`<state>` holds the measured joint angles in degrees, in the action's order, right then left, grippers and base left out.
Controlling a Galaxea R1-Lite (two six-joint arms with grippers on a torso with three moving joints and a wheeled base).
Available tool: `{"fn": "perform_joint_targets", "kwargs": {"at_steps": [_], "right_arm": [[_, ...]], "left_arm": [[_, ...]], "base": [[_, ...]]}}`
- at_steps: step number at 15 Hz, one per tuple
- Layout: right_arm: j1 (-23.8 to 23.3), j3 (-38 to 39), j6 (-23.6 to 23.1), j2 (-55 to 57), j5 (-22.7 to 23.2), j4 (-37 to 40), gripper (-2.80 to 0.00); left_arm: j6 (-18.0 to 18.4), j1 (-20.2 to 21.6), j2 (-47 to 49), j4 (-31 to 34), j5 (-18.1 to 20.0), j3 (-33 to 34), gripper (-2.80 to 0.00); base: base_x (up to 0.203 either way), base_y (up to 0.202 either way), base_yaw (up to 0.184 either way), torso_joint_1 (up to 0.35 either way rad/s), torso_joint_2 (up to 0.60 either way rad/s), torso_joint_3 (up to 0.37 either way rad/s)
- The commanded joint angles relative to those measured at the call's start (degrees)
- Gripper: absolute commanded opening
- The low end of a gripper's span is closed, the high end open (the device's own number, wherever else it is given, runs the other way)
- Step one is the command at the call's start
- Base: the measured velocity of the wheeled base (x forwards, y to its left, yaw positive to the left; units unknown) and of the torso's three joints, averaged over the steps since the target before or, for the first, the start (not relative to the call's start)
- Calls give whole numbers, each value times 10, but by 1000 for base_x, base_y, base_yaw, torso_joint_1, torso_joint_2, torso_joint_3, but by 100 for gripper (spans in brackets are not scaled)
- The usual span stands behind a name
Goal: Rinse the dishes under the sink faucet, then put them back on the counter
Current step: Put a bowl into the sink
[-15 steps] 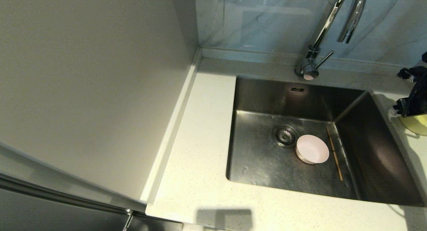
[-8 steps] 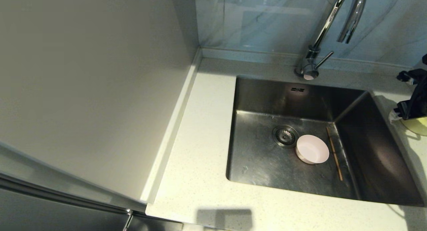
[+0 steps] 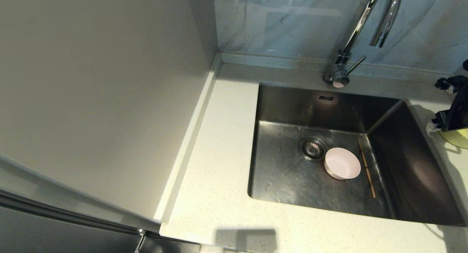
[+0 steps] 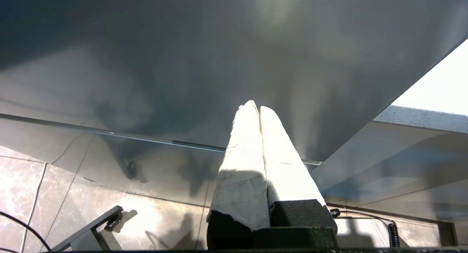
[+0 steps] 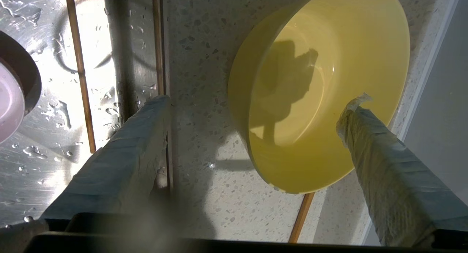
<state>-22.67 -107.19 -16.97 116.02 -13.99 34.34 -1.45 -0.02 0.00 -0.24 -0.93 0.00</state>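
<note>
The yellow-green bowl point(image 5: 318, 85) rests on the counter point(image 3: 219, 143) to the right of the sink point(image 3: 292, 110), and a chopstick point(image 5: 301, 216) pokes out from under it. My right gripper point(image 5: 257, 101) hovers open over this bowl, one finger above the counter and the other over the bowl's inside, holding nothing. In the head view the bowl point(image 3: 457, 138) and the gripper point(image 3: 453, 114) are at the right edge. The pale pink bowl point(image 3: 342, 163) stands in the sink beside the drain point(image 3: 312, 149), with a second chopstick point(image 3: 366, 169) lying next to it. My left gripper point(image 4: 257, 106) is parked low and shut.
The chrome faucet point(image 3: 360, 30) arches over the back of the sink with its lever point(image 3: 354, 65) at the base. A plain beige wall panel point(image 3: 102, 99) borders the counter on the left. A cabinet front point(image 4: 182, 63) fills the left wrist view.
My right gripper has shifted slightly toward the right edge of the head view, staying open. The bowls and the chopstick in the sink have not moved.
</note>
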Motion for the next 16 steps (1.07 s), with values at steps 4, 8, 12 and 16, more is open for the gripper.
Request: {"fn": "perform_joint_targets", "kwargs": {"at_steps": [4, 8, 12, 16], "right_arm": [[0, 0, -2, -2, 0, 3, -280], [0, 1, -1, -4, 1, 3, -280], [0, 17, 0, -5, 0, 3, -280], [3, 35, -1, -34, 4, 3, -280]], "left_arm": [[0, 0, -2, 0, 0, 0, -280], [0, 0, -2, 0, 0, 0, -280], [0, 0, -2, 0, 0, 0, -280], [0, 0, -2, 0, 0, 0, -280]], "base": [[0, 0, 0, 0, 0, 0], [0, 0, 0, 0, 0, 0], [0, 0, 0, 0, 0, 0], [0, 0, 0, 0, 0, 0]]}}
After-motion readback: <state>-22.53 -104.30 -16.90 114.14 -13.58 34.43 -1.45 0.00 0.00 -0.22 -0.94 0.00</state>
